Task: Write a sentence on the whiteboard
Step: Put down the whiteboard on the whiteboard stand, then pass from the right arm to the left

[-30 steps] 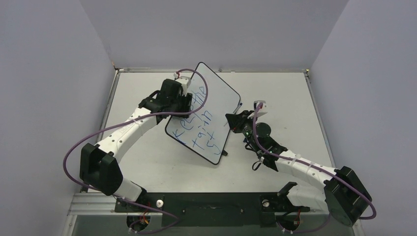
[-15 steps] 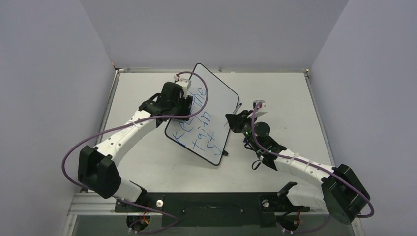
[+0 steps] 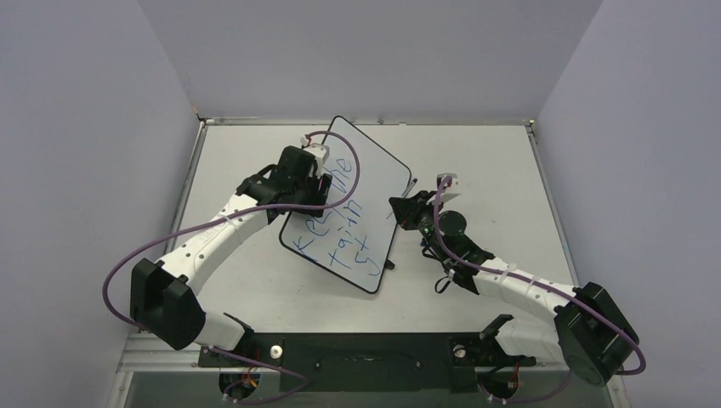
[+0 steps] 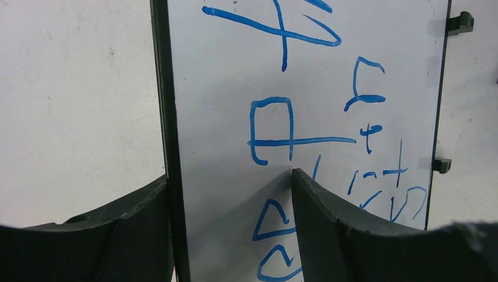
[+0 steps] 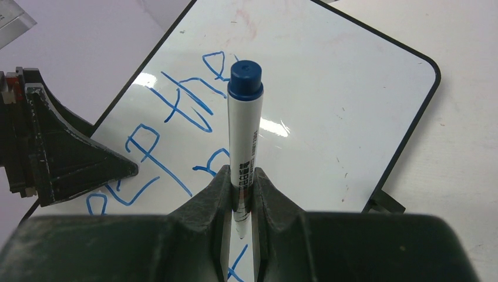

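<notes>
left tool point(image 4: 229, 176) wider | whiteboard point(image 3: 374, 183) slid left | right tool point(image 5: 241, 176) grips marker point(image 5: 245, 111)

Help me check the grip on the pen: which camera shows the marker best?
Right wrist view: the marker stands mid-frame, barrel clamped in the right gripper, blue end pointing away. The top external view gives only a thin sliver by the whiteboard; the left wrist view misses it.

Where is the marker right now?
In the right wrist view, the marker stands clamped in the right gripper, in front of the whiteboard.
</notes>
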Controlling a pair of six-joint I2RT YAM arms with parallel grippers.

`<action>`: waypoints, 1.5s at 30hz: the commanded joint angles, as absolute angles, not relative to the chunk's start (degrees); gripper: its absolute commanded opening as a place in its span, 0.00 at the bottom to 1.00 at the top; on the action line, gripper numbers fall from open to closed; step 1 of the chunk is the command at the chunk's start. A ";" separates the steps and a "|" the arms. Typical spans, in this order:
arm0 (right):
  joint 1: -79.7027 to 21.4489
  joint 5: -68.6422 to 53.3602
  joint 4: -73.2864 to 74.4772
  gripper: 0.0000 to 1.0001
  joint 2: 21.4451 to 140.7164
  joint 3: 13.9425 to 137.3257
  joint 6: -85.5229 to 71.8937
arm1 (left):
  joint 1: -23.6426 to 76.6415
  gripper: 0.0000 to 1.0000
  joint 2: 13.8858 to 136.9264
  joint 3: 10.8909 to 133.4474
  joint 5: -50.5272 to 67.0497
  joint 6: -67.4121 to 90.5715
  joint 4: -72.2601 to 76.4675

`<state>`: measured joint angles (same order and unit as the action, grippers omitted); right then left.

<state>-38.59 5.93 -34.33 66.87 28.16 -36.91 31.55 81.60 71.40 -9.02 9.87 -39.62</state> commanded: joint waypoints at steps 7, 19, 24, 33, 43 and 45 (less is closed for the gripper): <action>-38.21 5.04 -37.79 0.00 66.96 28.26 -37.24 | 30.54 0.58 79.47 72.11 -11.88 5.55 -43.74; -37.96 4.66 -38.28 0.00 67.42 28.11 -37.29 | 30.28 0.59 79.07 73.44 -14.63 6.14 -42.50; -37.81 4.29 -38.40 0.00 67.63 28.06 -37.35 | 30.23 0.59 78.60 75.12 -15.80 6.03 -42.91; -37.66 3.93 -38.76 0.00 67.70 28.00 -37.44 | 30.23 0.59 77.16 78.88 -17.28 5.00 -44.86; -37.70 3.36 -34.16 0.00 65.20 31.50 -39.19 | 35.58 0.59 70.22 85.71 -10.58 3.90 -46.54; -37.63 2.90 -32.15 0.00 64.72 33.21 -40.09 | 38.42 0.59 68.48 85.73 -7.70 3.57 -44.65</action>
<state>-38.17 4.01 -33.47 67.09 28.64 -37.95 34.57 73.12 82.65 -13.80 4.82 -46.92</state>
